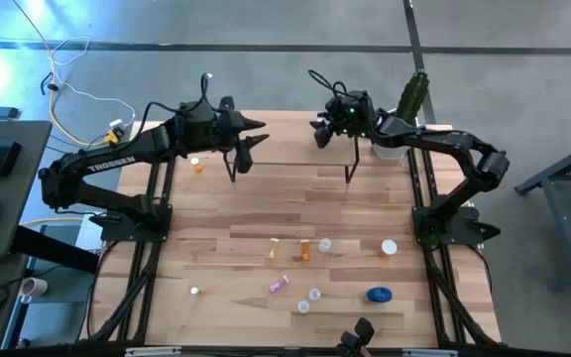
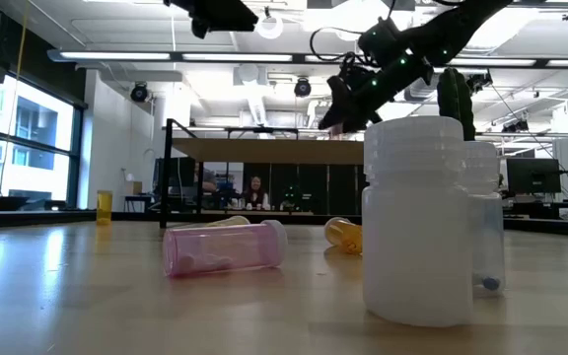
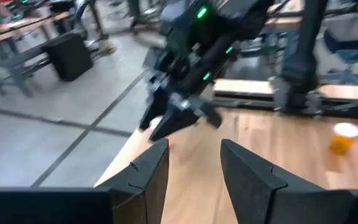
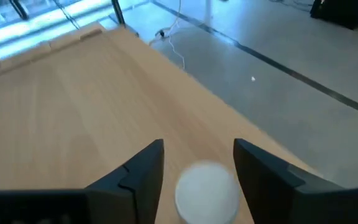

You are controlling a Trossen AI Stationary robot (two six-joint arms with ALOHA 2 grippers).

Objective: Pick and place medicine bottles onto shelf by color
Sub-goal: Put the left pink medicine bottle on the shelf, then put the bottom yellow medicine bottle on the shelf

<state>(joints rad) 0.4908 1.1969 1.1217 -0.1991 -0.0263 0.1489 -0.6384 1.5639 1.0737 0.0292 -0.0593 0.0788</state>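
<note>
Overhead, both arms reach over the shelf [image 1: 295,159] along the table's [image 1: 216,213] far edge. The left gripper [image 1: 249,141] hangs above the shelf's left end, fingers [image 3: 146,171] spread with nothing between them; an orange bottle [image 1: 198,168] stands just beside that arm. The right gripper [image 1: 321,131] sits above the shelf's right part, near the far edge, with grey floor just beyond. Its jaws stand apart around a pink bottle [image 4: 207,190], seen from above by its round cap; whether the pads touch it is unclear. The middle of the table lies open. Toward the near edge the other bottles are scattered: a yellowish one [image 1: 275,248], an orange one [image 1: 305,251], a pink one [image 1: 279,284] on its side, several white ones [image 1: 389,248] and a blue jar [image 1: 379,294]. A cactus [image 1: 411,97] stands in a white pot by the right arm. Bottle contents are too small to make out.
</note>
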